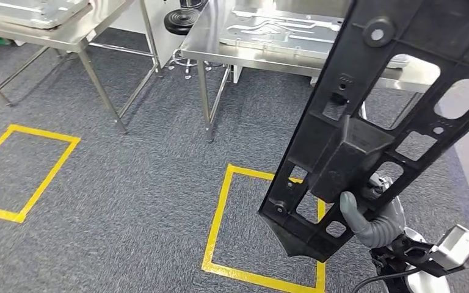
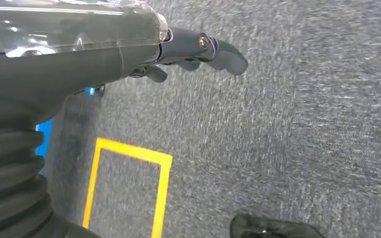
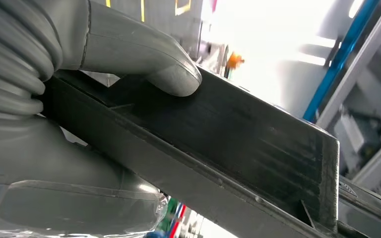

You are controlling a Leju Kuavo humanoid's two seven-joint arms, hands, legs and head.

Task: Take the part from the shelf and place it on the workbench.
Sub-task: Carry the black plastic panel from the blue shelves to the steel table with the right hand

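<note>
A long black plastic part (image 1: 366, 122) with several cut-outs stands tilted in the head view, rising from lower centre to the top right corner. My right hand (image 1: 375, 220) grips it near its lower end, thumb pressed on its face. The right wrist view has the grey thumb (image 3: 144, 59) lying on the part's black edge (image 3: 238, 144). Ahead stands the steel workbench (image 1: 250, 58), with a silver metal panel (image 1: 281, 27) lying on it. My left hand (image 2: 198, 49) hangs over the grey carpet, fingers loosely curled and holding nothing.
A second steel table (image 1: 43, 30) with another metal panel stands at the far left. Yellow tape squares (image 1: 220, 207) mark the grey carpet, one right before the workbench and one at the left (image 1: 30, 171). A black round stool (image 1: 182, 19) sits between the tables.
</note>
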